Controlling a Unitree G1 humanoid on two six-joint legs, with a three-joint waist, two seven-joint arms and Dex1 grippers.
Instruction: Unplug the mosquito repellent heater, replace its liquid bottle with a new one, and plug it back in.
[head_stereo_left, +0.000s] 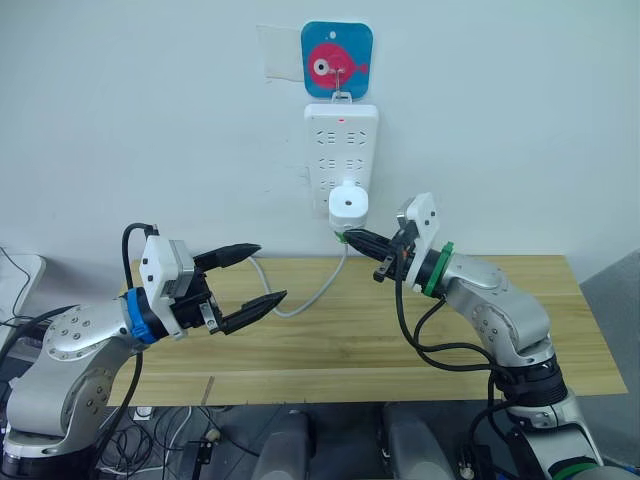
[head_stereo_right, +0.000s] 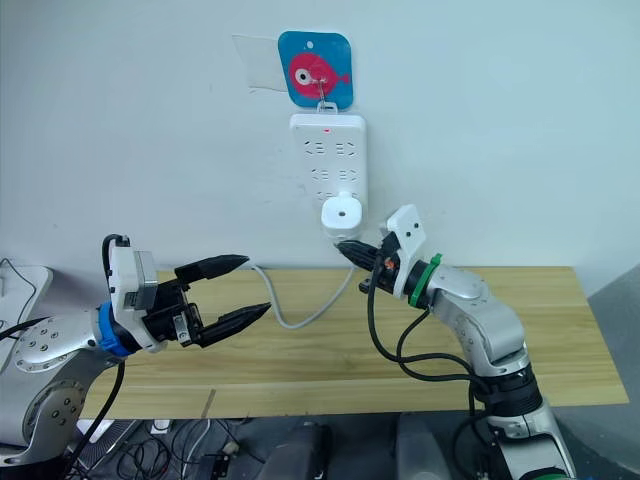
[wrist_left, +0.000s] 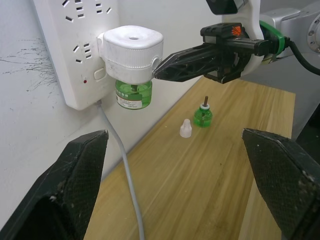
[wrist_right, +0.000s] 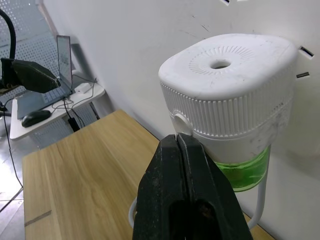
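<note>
The white mosquito repellent heater (head_stereo_left: 347, 207) is plugged into the bottom of the white power strip (head_stereo_left: 341, 150) on the wall. A green liquid bottle (wrist_left: 133, 93) is screwed in under it. My right gripper (head_stereo_left: 352, 238) is shut with nothing between its fingers; its tips sit just below the heater's front edge, beside the green bottle (wrist_right: 245, 172). My left gripper (head_stereo_left: 270, 272) hangs open over the left of the table, well short of the heater. A second green bottle (wrist_left: 203, 116) with a bare wick stands on the table near the wall, a small white cap (wrist_left: 185, 128) beside it.
The strip hangs from a blue fish hook plate (head_stereo_left: 337, 60). Its grey cable (head_stereo_left: 310, 295) loops down onto the wooden table (head_stereo_left: 330, 350). A side desk with a laptop (wrist_right: 62, 75) and a mouse stands off to the left.
</note>
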